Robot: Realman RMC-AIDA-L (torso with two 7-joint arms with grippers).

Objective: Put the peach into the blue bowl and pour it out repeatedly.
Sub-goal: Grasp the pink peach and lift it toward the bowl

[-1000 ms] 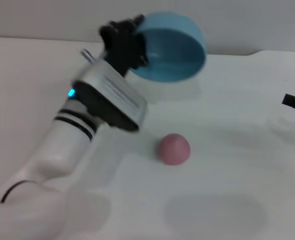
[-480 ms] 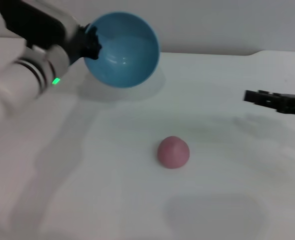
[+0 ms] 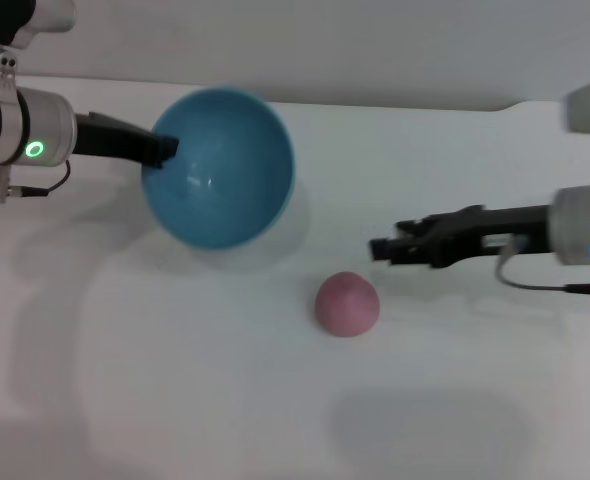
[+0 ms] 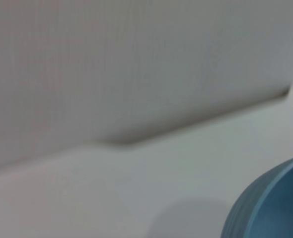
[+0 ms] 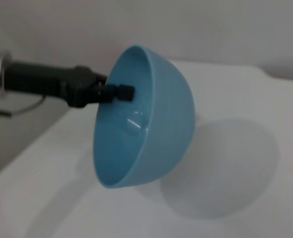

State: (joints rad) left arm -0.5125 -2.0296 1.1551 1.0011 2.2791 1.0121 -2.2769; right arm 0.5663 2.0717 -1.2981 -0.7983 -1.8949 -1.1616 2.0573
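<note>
The small round matte pink peach (image 3: 347,304) sits alone on the white table (image 3: 175,400) — not in any bowl. Behind it and to the left, the left gripper (image 3: 163,148) is clamped on the rim of the glossy light-blue hemispherical bowl (image 3: 220,167), holding it tipped on its side, clear of the table. The right gripper (image 3: 383,247) hovers just right of the peach, a little behind it — its fingers are parted.

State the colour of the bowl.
The bowl is plain light blue, clearest in the right wrist view.
</note>
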